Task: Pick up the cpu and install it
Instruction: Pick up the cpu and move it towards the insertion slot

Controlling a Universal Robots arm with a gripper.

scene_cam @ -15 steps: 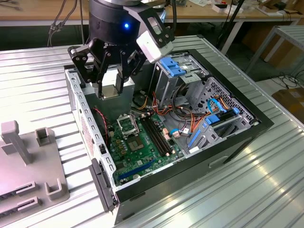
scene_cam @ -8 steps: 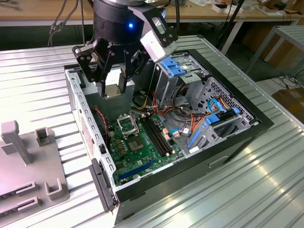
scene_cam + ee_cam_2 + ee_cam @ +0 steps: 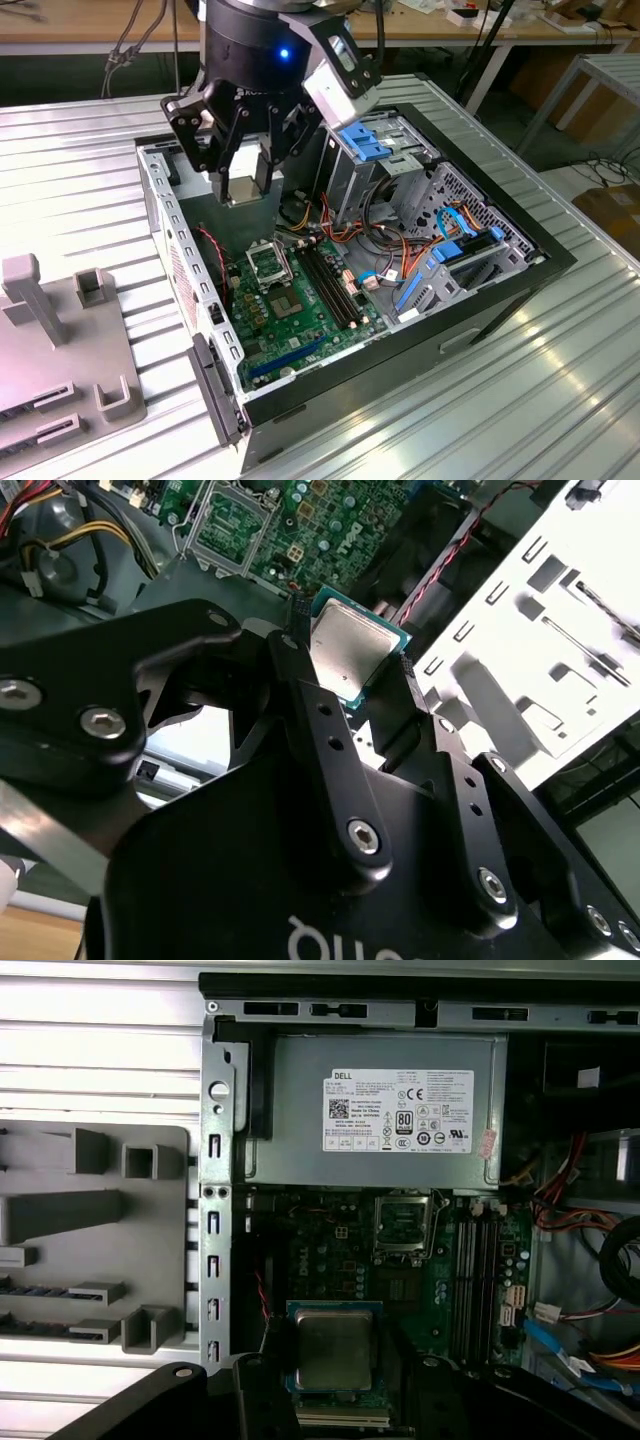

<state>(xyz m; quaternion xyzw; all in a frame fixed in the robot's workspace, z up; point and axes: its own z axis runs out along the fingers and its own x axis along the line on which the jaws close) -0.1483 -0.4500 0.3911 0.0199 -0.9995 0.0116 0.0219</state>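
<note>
Exterior view: my black multi-link gripper point(image 3: 243, 192) hangs over the open black computer case point(image 3: 470, 330). It's pinching the small flat square cpu with the silver-grey metal top point(image 3: 243, 186), well above the green motherboard point(image 3: 305, 315). The silver-framed square socket point(image 3: 268, 263) sits lower in the picture, slightly toward the exterior view's right. Risk: descent off-centre, chip lands on the frame.

Second wrist view: my fingers point(image 3: 320, 720) clamp the cpu point(image 3: 350, 650) at two opposite edges only. Thin grip, so a slip or a knock drops it onto the board. Tilted entry could bend the socket contacts.

First wrist view: the cpu point(image 3: 335, 1348) is well apart from the socket point(image 3: 403, 1222), with the long black memory slots point(image 3: 472, 1270) just beside the socket. Can't make out the chip's corner mark here. Wrong rotation means it won't seat.
</note>
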